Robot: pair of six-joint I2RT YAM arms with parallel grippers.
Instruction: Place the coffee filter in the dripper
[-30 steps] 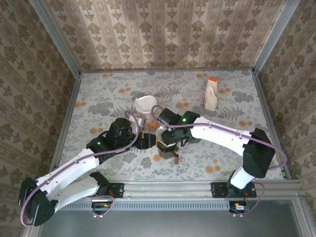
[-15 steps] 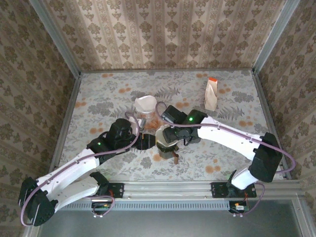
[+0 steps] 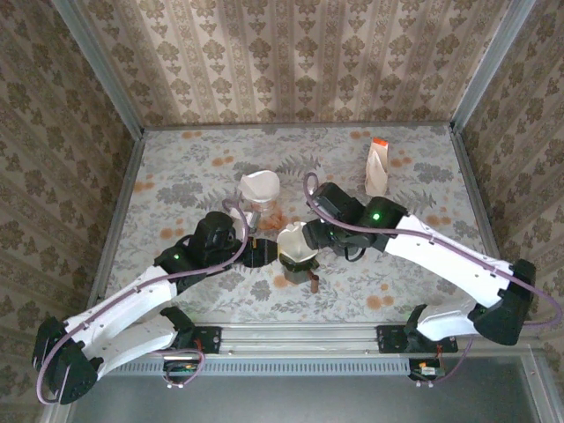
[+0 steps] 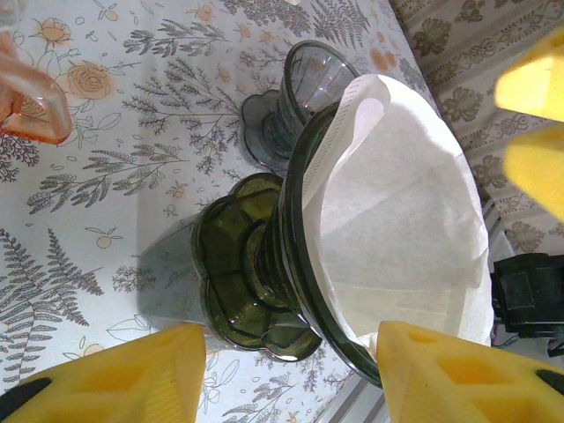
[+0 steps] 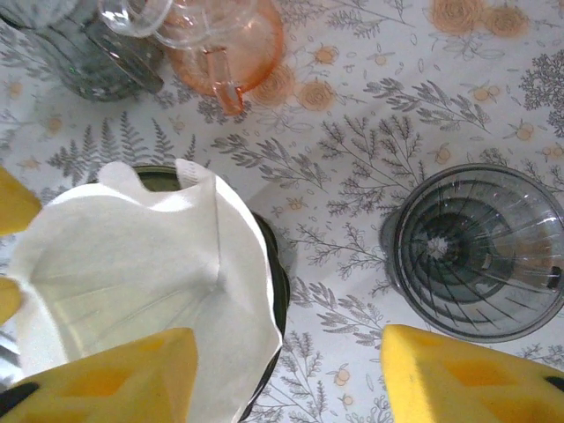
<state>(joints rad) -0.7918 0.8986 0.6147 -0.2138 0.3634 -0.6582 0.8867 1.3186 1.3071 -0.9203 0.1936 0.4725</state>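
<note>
Rightward toward 3 o'clock the right jaws have drawn back from the dripper [image 4: 256, 282], spread wide and empty. The coffee filter [image 4: 405, 211] sits open inside it, in the middle of the bench [image 3: 194, 167], with the left jaws parted at its 9 o'clock.

The coffee filter [image 4: 401, 211] is seen as thin white paper, matt and faintly fibrous, with a crimped seam along one edge. The dripper [image 4: 256, 273] under it is made of a dark, smoky translucent material (glass or plastic cannot be told), glossy and smooth. A second dripper [image 5: 476, 251] is finished alike, its inner wall ribbed. A pink jug [image 5: 225, 44] is rendered clear and shiny. The desk [image 5: 352, 115] is covered by a smooth, low-sheen floral print. The fingers [image 5: 106, 379] of the right end effector [image 5: 289, 352] are formed in matt yellow plastic.
</note>
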